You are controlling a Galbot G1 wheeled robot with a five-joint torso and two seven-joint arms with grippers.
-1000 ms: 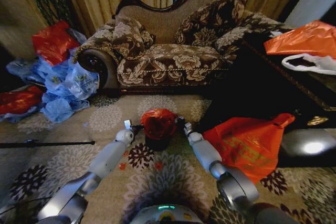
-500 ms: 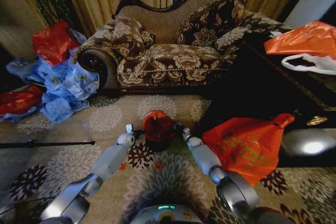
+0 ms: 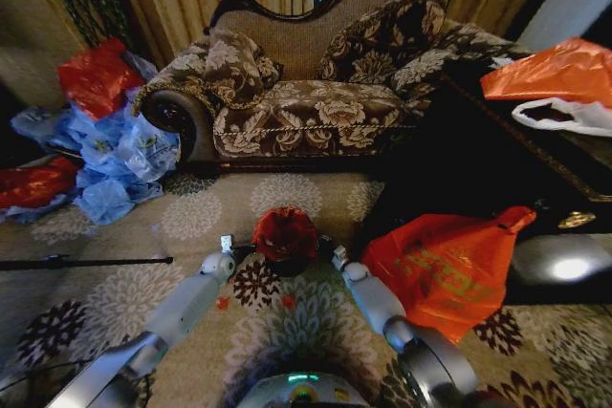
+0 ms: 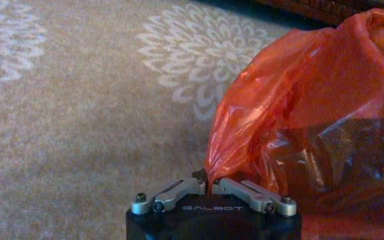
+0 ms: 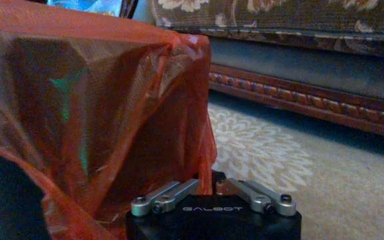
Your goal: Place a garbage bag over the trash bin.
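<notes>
Both sets of jaws are pinched tight on the garbage bag point(image 3: 284, 232), one on each side. In the left wrist view the left gripper point(image 4: 210, 186) has its two fingers drawn together on a gathered point of orange-red plastic, which rises from the pinch in a taut fold and spreads over the trash bin point(image 4: 352, 160); the bin's dark wall shows through the film. In the right wrist view the right gripper point(image 5: 207, 187) is likewise closed on the bag's lower edge, with the sheet point(image 5: 92, 95) stretched up and across the bin's top, and the bare black wall point(image 5: 5, 200) showing below the hem.

From the head view the bag sits draped over the bin on the carpet point(image 3: 191, 212), near the middle of the floor in front of the sofa point(image 3: 306, 93). The left gripper point(image 3: 228, 246) is just beside the bin on its left and the right gripper point(image 3: 337, 257) just beside it on its right, both arms reaching forward low over the carpet.

A bigger orange bundle point(image 3: 435, 269) with yellowish print lies on the carpet to the right of the right arm, against a dark low piece of furniture point(image 3: 478, 169). Blue and red bags point(image 3: 105, 140) are heaped on the floor at the left end of the sofa.
</notes>
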